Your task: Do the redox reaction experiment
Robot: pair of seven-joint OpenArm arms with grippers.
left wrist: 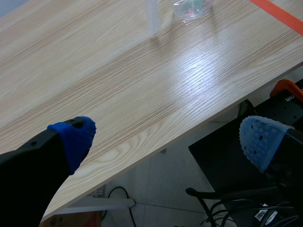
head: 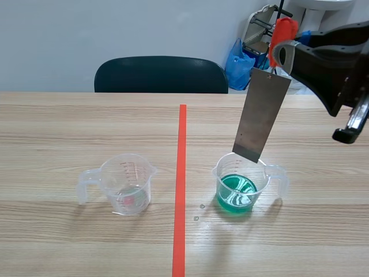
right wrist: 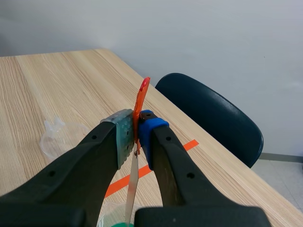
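1. The left pincer (left wrist: 165, 142) hangs at the worktop's (head: 69, 127) near edge, partly over the floor beyond it. Its blue pads (left wrist: 73, 137) stand wide apart with nothing between them.

2. A clear cup (head: 124, 184) stands toward the near edge, left of the orange-red tape line (head: 183, 173). Its handle points to the left edge, and a faint reddish trace lies at its bottom.

3. Two small droplets (head: 199, 210) lie on the worktop just right of the tape line, beside the second cup.

4. The green-liquid cup (head: 237, 187) stands right of the tape line, level with the clear cup and well apart from it. Its handle points to the right edge.

5. A metal plate (head: 262, 112) hangs tilted above the green-liquid cup. Its lower end is at about the level of the cup's rim and clear of the liquid. Whether it touches the rim cannot be told.

6. An orange clip (head: 282, 29) carries the plate's upper end.

7. The right pincer (right wrist: 136, 137) is raised over the worktop's right half, closed tight on the orange clip, one pad on each side.

8. A dark chair (head: 161, 75) stands behind the far edge, near its middle.

9. A blue bag (head: 239, 63) sits beyond the far edge, toward the far right corner.
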